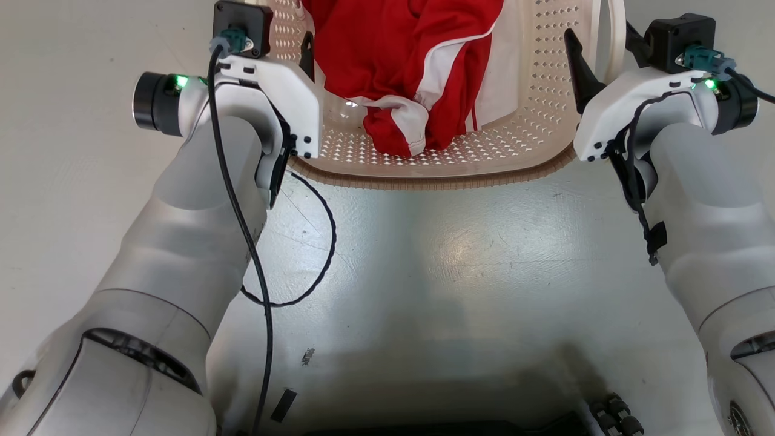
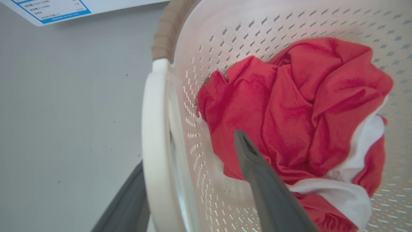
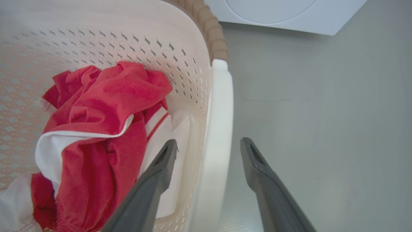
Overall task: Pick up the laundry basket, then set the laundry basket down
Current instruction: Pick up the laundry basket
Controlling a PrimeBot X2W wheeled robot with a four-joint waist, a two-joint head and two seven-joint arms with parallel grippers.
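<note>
**Q:** What does the head view show?

**A:** A cream laundry basket (image 1: 424,180) with small holes and a brown rim sits at the top centre, with pale grey floor (image 1: 424,272) around it. A crumpled red and white garment (image 1: 412,54) lies inside. The left gripper (image 1: 300,54) is at the basket's left side and the right gripper (image 1: 599,36) at its right side. A thin black cable (image 1: 324,242) loops down from the left arm.

**Q:** And the left wrist view?

**A:** The left gripper's fingers are spread wide across the white side handle (image 2: 154,145). One dark finger (image 2: 257,167) is inside the basket, over the red cloth. The other is outside, partly hidden behind the handle, so I cannot tell whether it touches. A white panel with a blue-edged label (image 2: 48,9) shows at the top left.

**Q:** The right wrist view?

**A:** The right gripper is also spread wide, with the other white handle (image 3: 215,145) between its fingers. Neither finger presses on the handle. The inner finger (image 3: 161,167) is inside the basket, beside the white cloth. A white washing machine (image 3: 273,13) stands beyond the basket.
</note>
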